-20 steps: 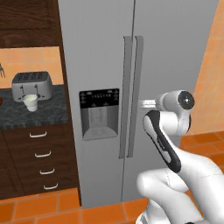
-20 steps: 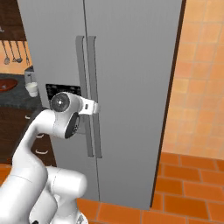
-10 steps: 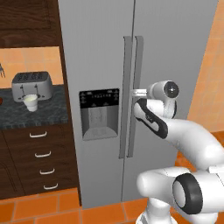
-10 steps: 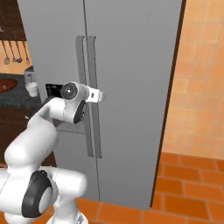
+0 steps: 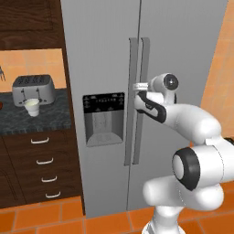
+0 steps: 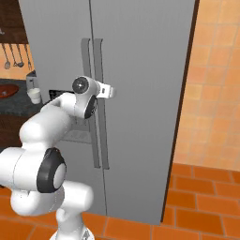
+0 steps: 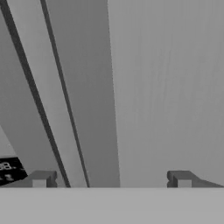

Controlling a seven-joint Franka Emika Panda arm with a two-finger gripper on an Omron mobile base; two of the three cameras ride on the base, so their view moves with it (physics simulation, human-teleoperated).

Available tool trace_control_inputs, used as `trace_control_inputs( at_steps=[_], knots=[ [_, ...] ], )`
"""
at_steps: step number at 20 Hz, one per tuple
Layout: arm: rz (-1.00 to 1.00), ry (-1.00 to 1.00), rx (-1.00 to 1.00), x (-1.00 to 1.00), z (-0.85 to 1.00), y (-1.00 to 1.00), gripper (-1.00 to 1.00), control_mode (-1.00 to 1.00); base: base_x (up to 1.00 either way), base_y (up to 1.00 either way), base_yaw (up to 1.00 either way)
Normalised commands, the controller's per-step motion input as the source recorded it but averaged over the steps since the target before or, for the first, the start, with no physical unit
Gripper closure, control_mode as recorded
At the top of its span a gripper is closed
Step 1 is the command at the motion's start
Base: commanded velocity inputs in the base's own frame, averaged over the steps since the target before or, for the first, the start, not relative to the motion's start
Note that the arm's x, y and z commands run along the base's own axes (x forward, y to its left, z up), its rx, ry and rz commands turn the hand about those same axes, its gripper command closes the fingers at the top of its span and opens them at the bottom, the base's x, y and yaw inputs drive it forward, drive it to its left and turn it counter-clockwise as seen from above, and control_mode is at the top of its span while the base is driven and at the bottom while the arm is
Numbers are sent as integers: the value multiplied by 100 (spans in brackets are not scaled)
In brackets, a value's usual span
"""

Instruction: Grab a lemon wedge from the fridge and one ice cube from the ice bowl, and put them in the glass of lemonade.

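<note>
The grey steel fridge (image 5: 178, 55) stands with both doors shut, so the lemon wedge is hidden. My gripper (image 5: 138, 86) is held out level, right in front of the two long vertical handles (image 5: 138, 68), about a third of the way down them. In the hand view the gripper (image 7: 111, 180) is open, its fingertips (image 7: 41, 179) wide apart with nothing between them, facing a handle (image 7: 83, 96). The glass of lemonade (image 5: 31, 107) stands on the dark counter in front of the toaster (image 5: 32, 89). The ice bowl (image 6: 6, 90) sits left of the glass (image 6: 33, 95).
A black dispenser panel (image 5: 104, 119) is set in the left fridge door. Dark wooden drawers (image 5: 41, 164) sit under the counter (image 5: 50, 119). An orange tiled wall (image 6: 215, 84) stands right of the fridge, above an orange tiled floor (image 6: 206, 206).
The arm has stretched forward and the gripper has moved up to the fridge handles. Its jaws have stayed open.
</note>
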Motion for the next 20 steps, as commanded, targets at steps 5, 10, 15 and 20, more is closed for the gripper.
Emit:
trace_control_inputs(
  at_steps=[5,10,15,20],
  knots=[
    [0,0,0,57,8,0,-100,-100,0,0,0],
    [4,1,0,69,-1,0,-100,-100,0,0,0],
    [6,0,0,86,-23,0,-100,-100,0,0,0],
    [0,-4,-1,67,-26,1,100,-100,0,0,0]
  ],
)
